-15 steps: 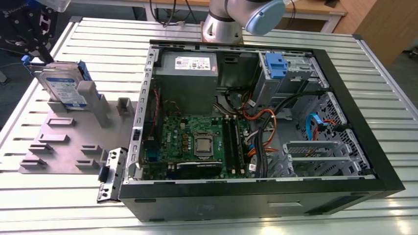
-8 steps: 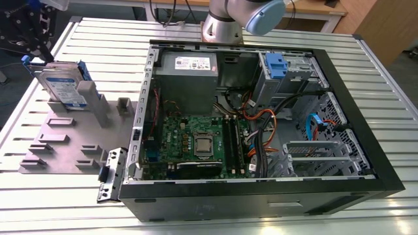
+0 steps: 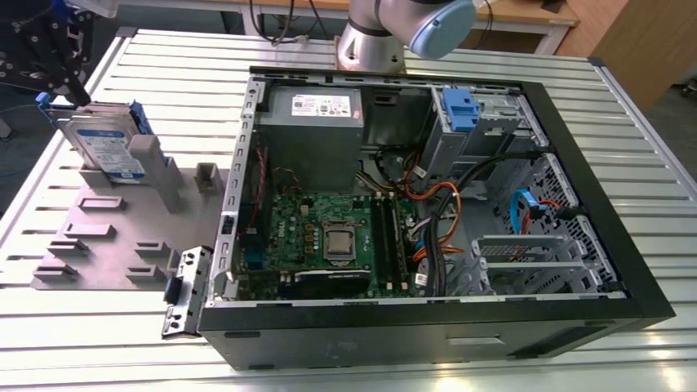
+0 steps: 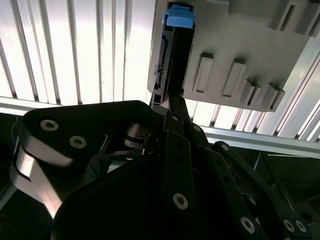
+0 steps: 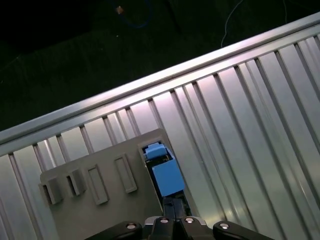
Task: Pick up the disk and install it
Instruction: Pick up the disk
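Note:
The disk (image 3: 106, 149) stands on its edge in a slot of the grey fixture plate (image 3: 109, 245), at the exterior view's left, outside the computer case. It is silver with a white-and-blue label and blue rails. My gripper (image 3: 68, 94) hangs right at the disk's upper far end. In the second wrist view the disk (image 4: 175, 55) is seen edge-on, its blue rail at the far end, and my gripper (image 4: 172, 100) reaches its near end. In the first wrist view my gripper (image 5: 170, 206) meets the blue rail of the disk (image 5: 165, 175).
The open black computer case (image 3: 610, 269) lies on the slatted metal table (image 3: 142, 57). Inside it are a green motherboard (image 3: 326, 237), a grey power supply (image 3: 313, 122), a drive cage with a blue bracket (image 3: 459, 110) and loose cables. The arm's base (image 3: 370, 41) stands behind the case.

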`<state>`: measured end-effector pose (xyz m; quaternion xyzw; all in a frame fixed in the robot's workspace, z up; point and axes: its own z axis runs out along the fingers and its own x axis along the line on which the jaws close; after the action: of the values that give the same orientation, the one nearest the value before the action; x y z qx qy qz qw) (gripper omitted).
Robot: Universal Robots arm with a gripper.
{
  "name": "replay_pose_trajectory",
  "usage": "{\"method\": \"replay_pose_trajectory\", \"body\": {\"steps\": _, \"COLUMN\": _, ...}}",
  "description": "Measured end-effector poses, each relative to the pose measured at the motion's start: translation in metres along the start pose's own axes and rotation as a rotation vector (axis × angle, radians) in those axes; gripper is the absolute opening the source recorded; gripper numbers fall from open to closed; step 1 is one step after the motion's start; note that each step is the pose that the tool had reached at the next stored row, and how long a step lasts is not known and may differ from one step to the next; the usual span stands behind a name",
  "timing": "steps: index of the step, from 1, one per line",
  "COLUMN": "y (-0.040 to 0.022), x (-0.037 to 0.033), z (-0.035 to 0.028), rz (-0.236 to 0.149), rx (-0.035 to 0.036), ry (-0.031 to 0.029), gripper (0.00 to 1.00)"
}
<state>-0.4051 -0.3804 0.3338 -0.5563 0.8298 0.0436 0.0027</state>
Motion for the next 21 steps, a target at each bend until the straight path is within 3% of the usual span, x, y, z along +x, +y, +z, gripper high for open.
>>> {"method": "replay_pose_trajectory", "body": {"steps": 15, "y": -0.0004, "x": -0.0004, "z": -0.0033, "rz": -0.013, "rx": -0.0011, "ry": 0.0011, "gripper": 0.11}}
{"method": "replay_pose_trajectory", "body": {"steps": 21, "y": -0.0005, "x": -0.0004, "z": -0.0027, "rz": -0.094, "rx": -0.0054, "ry": 0.0067, "gripper": 0.11}}
